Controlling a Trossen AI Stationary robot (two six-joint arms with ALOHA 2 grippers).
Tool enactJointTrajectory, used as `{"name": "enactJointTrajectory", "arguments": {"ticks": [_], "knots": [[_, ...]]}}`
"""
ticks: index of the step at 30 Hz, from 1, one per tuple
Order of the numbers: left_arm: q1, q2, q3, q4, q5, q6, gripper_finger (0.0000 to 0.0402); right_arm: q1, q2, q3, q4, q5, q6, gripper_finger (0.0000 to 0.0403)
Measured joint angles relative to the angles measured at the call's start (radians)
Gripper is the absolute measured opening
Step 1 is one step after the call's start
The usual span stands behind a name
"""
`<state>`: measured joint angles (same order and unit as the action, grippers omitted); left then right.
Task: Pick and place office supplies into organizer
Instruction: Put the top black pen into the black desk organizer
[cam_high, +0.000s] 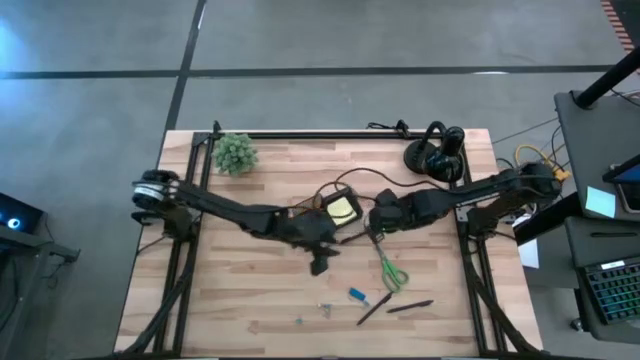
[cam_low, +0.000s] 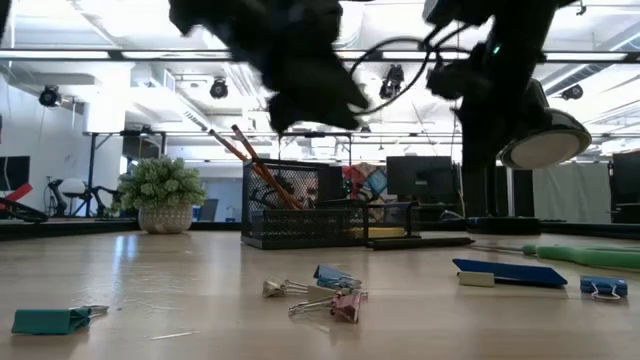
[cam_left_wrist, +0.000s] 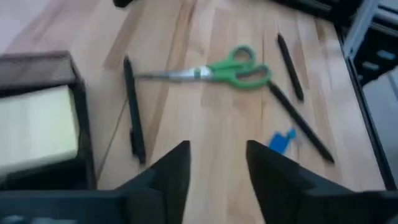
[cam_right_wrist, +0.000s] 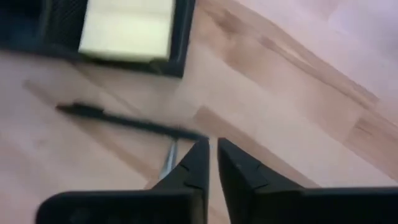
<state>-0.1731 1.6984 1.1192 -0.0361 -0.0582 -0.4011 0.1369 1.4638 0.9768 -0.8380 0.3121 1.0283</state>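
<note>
Wooden worktop (cam_high: 250, 300) carries the organizer (cam_high: 340, 208) with the yellow sticky-note pad (cam_high: 342, 208) already inside, just beside both hands. The left hand (cam_left_wrist: 217, 165) hangs released and empty; the right hand (cam_right_wrist: 212, 163) is almost clenched, holding nothing. I judge the next step is picking the black pen (cam_right_wrist: 130, 122) by the organizer with the left hand, which is already open.

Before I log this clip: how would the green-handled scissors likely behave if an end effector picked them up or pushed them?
The scissors lie flat and closed on the wooden table, so a push would probably slide or pivot them, not roll them. They look rigid: metal blades, plastic handles. Gripped at the thin blades they may tilt, since the handle end looks bulkier.
</note>
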Motion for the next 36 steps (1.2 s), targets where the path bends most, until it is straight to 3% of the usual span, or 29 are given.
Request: {"name": "enactJointTrajectory", "arguments": {"ticks": [4,9,14,16,25,36], "knots": [[0.036,0.123,0.125,-0.062,0.03,0.069,0.0204,0.062,-0.06,0.014,-0.07,0.019,0.018,0.0077],[0.037,0.296,0.254,-0.092,0.024,0.154,0.0235,0.175,-0.143,0.035,-0.204,0.215,0.165,0.013],[0.041,0.369,0.349,-0.26,-0.143,0.159,0.0215,0.238,-0.216,0.047,-0.323,0.294,0.344,0.0155],[0.048,0.374,0.373,-0.303,-0.159,0.19,0.0202,0.247,-0.234,0.046,-0.344,0.302,0.388,0.0157],[0.074,0.396,0.379,-0.252,-0.112,0.229,0.0156,0.251,-0.244,0.031,-0.389,0.313,0.49,0.0147],[0.068,0.474,0.382,-0.186,-0.084,0.235,0.0152,0.251,-0.244,0.014,-0.42,0.317,0.53,0.0143]]}}
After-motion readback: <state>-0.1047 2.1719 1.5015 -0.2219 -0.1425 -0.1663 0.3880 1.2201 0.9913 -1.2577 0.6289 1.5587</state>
